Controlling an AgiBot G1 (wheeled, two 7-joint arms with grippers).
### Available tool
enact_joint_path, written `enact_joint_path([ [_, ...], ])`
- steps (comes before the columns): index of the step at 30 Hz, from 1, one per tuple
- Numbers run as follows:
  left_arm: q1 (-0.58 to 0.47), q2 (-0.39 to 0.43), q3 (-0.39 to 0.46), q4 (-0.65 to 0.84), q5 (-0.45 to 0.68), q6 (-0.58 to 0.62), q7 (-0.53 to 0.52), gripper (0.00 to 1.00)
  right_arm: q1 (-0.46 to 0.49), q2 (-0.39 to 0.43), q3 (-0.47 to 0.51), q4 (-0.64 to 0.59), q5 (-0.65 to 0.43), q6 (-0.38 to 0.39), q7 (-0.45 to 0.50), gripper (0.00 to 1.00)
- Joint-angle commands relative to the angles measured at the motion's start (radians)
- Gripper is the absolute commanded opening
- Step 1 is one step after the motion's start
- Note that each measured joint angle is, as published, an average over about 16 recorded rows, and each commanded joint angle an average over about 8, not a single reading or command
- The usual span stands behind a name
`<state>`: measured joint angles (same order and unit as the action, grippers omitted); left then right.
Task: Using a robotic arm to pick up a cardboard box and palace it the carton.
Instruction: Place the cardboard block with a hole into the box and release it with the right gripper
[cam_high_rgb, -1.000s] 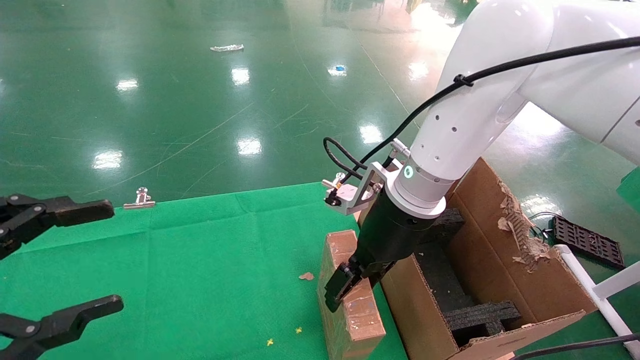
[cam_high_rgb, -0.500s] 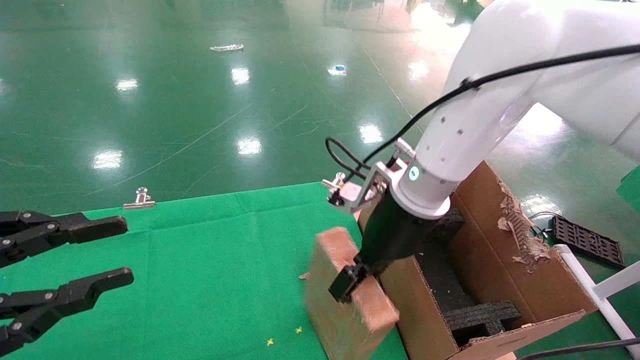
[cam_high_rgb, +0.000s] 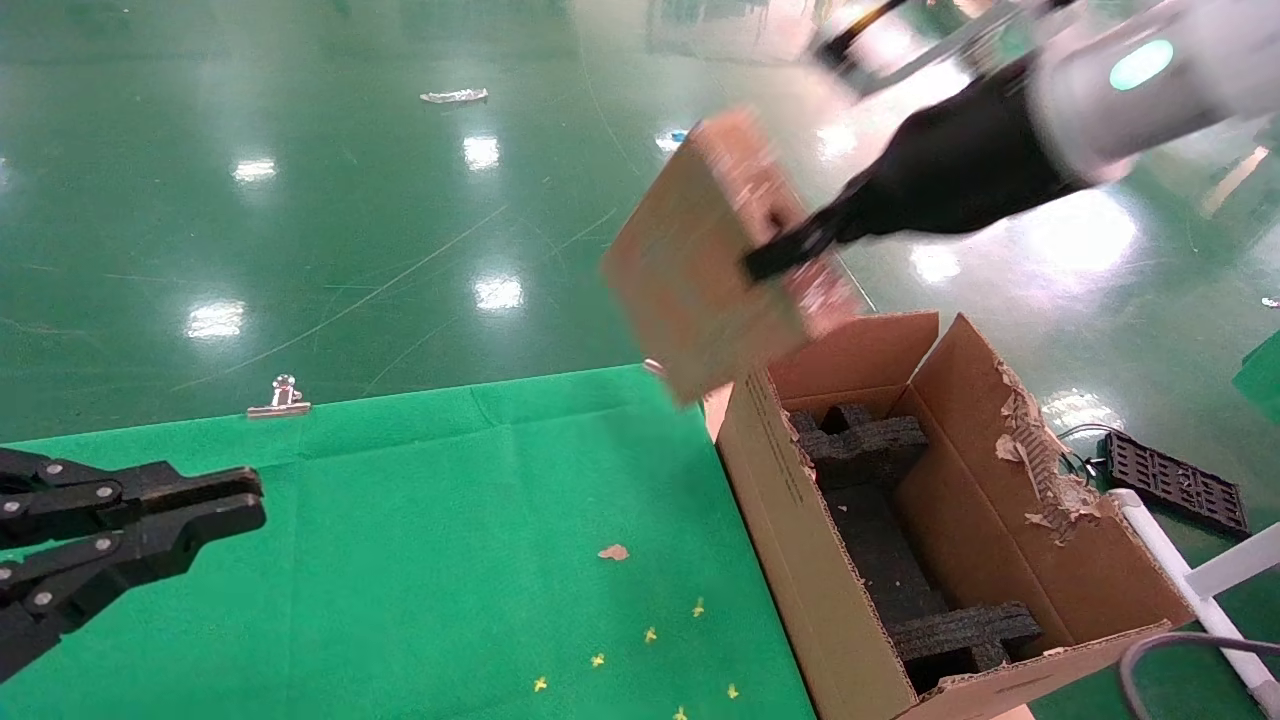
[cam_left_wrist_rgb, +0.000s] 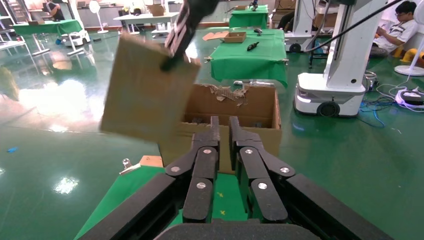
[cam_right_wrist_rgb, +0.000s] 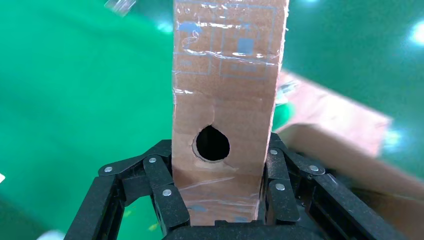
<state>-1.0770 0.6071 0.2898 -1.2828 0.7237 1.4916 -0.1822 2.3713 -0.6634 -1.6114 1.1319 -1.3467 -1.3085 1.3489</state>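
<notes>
The cardboard box, narrow and brown, hangs tilted in the air above the far left corner of the carton. My right gripper is shut on it at the end of the robotic arm. In the right wrist view the cardboard box shows a round hole and shiny tape, with black fingers pressed on both broad sides. The carton stands open on the table's right side with black foam inserts inside. My left gripper is shut and empty, held up at the left over the cloth.
A green cloth covers the table, held by a metal clip at its far edge. A cardboard scrap and small yellow bits lie on it. A black tray and a white frame sit right of the carton.
My right gripper has lifted the cardboard box from the cloth beside the carton, up and away to above the carton's far corner. The left gripper's fingers have gone from wide open to shut.
</notes>
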Motion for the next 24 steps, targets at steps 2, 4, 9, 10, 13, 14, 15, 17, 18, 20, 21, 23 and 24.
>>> enact_joint_path([
  [2, 0.000, 0.000, 0.000, 0.000, 0.000, 0.000, 0.000, 0.00, 0.043, 0.040, 0.005, -0.027, -0.046, 0.001, -0.020, 0.00],
  [4, 0.000, 0.000, 0.000, 0.000, 0.000, 0.000, 0.000, 0.00, 0.058, 0.056, -0.005, -0.054, -0.082, -0.012, -0.026, 0.00],
  [9, 0.000, 0.000, 0.001, 0.000, 0.000, 0.000, 0.000, 0.17, 0.071, 0.094, -0.039, -0.115, -0.156, -0.056, -0.037, 0.00],
  [10, 0.000, 0.000, 0.001, 0.000, 0.000, 0.000, 0.000, 0.30, 0.070, 0.101, -0.046, -0.126, -0.167, -0.066, -0.039, 0.00],
  [13, 0.000, 0.000, 0.001, 0.000, -0.001, 0.000, 0.000, 0.67, 0.061, 0.121, -0.066, -0.156, -0.189, -0.091, -0.046, 0.00],
  [14, 0.000, 0.000, 0.001, 0.000, -0.001, 0.000, 0.000, 0.80, 0.056, 0.127, -0.072, -0.167, -0.194, -0.098, -0.048, 0.00],
  [15, 0.000, 0.000, 0.001, 0.000, -0.001, 0.000, 0.001, 0.92, 0.050, 0.133, -0.077, -0.177, -0.198, -0.103, -0.050, 0.00],
  [17, 0.000, 0.000, 0.001, 0.000, -0.001, 0.000, 0.001, 1.00, 0.034, 0.143, -0.087, -0.201, -0.200, -0.109, -0.055, 0.00],
  [18, 0.000, 0.000, 0.001, 0.000, -0.001, -0.001, 0.001, 1.00, 0.025, 0.146, -0.092, -0.214, -0.200, -0.109, -0.058, 0.00],
  [20, 0.000, -0.001, 0.001, 0.000, -0.001, -0.001, 0.001, 1.00, 0.003, 0.150, -0.100, -0.242, -0.197, -0.106, -0.066, 0.00],
  [21, 0.000, -0.001, 0.001, 0.000, -0.001, -0.001, 0.001, 1.00, -0.010, 0.151, -0.103, -0.257, -0.194, -0.103, -0.071, 0.00],
  [23, 0.000, -0.001, 0.001, 0.000, -0.001, -0.001, 0.001, 1.00, -0.038, 0.147, -0.109, -0.290, -0.184, -0.094, -0.082, 0.00],
  [24, 0.000, -0.001, 0.002, 0.000, -0.001, -0.001, 0.001, 1.00, -0.052, 0.144, -0.112, -0.308, -0.179, -0.090, -0.089, 0.00],
])
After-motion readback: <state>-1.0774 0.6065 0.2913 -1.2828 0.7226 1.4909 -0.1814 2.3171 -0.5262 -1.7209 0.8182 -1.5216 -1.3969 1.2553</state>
